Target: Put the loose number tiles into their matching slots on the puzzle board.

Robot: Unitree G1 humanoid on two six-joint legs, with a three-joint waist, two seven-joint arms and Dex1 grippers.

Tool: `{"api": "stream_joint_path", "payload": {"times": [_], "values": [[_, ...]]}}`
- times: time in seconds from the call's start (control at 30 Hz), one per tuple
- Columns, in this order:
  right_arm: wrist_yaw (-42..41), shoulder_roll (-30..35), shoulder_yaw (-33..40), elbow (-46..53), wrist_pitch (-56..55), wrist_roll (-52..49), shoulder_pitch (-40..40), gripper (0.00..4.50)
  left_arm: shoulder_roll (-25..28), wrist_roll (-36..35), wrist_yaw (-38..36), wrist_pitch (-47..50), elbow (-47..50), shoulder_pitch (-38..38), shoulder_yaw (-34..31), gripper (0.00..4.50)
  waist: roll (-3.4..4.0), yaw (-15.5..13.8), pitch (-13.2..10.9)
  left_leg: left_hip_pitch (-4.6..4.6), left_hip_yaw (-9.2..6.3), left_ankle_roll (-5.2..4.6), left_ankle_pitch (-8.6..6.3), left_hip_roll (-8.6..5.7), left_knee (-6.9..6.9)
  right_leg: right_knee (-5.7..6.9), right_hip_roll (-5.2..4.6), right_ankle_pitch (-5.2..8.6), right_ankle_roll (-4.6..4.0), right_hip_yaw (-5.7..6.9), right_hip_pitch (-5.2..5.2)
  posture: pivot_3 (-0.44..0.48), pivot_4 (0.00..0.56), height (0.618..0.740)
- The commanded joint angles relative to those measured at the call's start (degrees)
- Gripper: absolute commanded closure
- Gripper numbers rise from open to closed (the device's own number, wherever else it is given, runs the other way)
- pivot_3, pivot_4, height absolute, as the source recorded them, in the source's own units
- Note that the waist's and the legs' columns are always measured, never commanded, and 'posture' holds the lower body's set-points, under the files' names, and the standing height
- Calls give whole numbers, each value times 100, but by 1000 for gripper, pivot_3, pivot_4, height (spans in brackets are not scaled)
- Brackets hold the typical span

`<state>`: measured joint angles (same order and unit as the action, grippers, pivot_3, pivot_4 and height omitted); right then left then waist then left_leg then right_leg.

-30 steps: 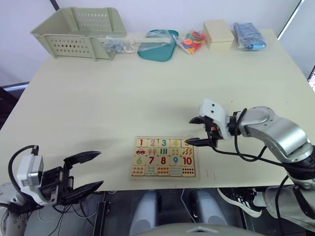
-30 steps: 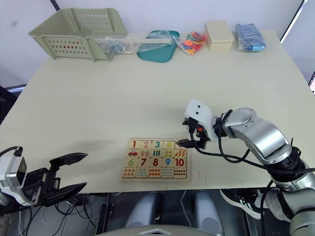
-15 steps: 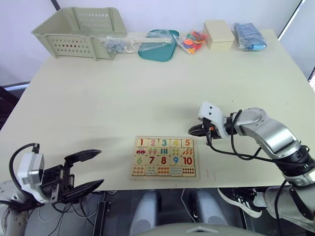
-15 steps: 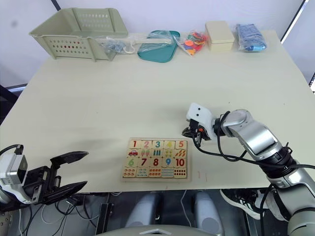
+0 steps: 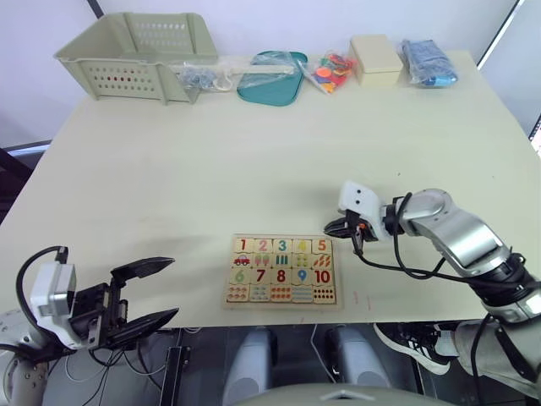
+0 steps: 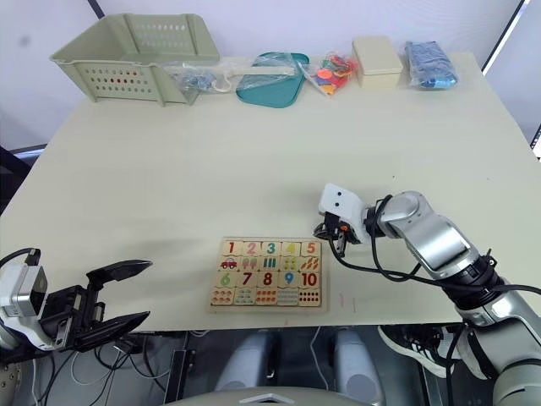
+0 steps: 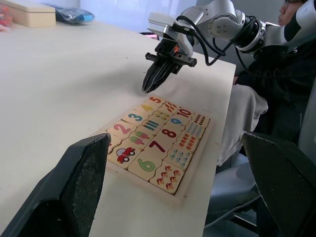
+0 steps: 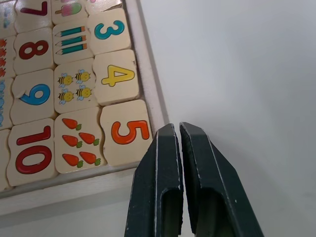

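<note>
A pale cream surface (image 5: pixel 254 161) stands before a light wall. Along its far edge sit a green perforated basket (image 5: pixel 131 55), a teal tray (image 5: pixel 270 76), a bag of coloured pieces (image 5: pixel 330 70), a cream box (image 5: pixel 374 57) and a blue packet (image 5: pixel 427 61).

The puzzle board (image 5: pixel 281 270) lies near the surface's near edge. Its upper row holds the number tiles 1 to 5, all seated; the 5 tile (image 8: pixel 126 132) fills the corner slot next to the 4 tile (image 8: pixel 116 76).

The right claw (image 8: pixel 178 134) is clenched with nothing between its fingers, its tips just beyond the board's rim beside the 5 tile.

The left claw (image 5: pixel 152 293) hangs released off the near edge, well apart from the board.

A person in dark clothing (image 7: pixel 281 59) sits past the right arm.
</note>
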<state>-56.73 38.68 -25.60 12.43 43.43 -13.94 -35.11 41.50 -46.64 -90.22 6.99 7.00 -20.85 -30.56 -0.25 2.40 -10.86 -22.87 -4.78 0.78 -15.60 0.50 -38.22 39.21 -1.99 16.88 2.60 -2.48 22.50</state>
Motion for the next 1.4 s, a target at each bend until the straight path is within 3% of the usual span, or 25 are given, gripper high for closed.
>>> {"api": "stream_joint_path", "payload": {"times": [0.03, 0.97, 1.13, 1.4], "values": [[-83, -23, 24, 112, -84, 43, 17, 4344, 47, -19, -90, -34, -5, -59, -146, 0, 0, 0, 0, 0, 0, 0, 0, 0, 0, 0, 0, 0, 0, 0, 0, 0, 150, 740], [-237, 28, 19, 316, -31, 136, 149, 4344, -5, -21, -43, -45, 60, -118, -150, 0, 0, -1, 0, 0, -1, 0, 0, 0, -1, 1, -1, 0, 0, 0, 0, 0, 150, 740], [-292, 64, 835, 510, -485, -313, 494, 4344, -105, -18, 323, 59, 183, -179, -201, 0, 0, -16, 0, -1, 0, 0, 0, 1, -1, -1, -3, 0, 0, 0, 0, 0, 150, 740], [-1058, 91, 2307, 442, -1403, -1535, 1534, 4344, -361, -3, 2033, 804, 830, -441, -323, 0, -7, -22, 4, 2, -2, -1, 0, 2, -7, 2, -4, -2, 4, 0, -9, 0, 150, 740]]}}
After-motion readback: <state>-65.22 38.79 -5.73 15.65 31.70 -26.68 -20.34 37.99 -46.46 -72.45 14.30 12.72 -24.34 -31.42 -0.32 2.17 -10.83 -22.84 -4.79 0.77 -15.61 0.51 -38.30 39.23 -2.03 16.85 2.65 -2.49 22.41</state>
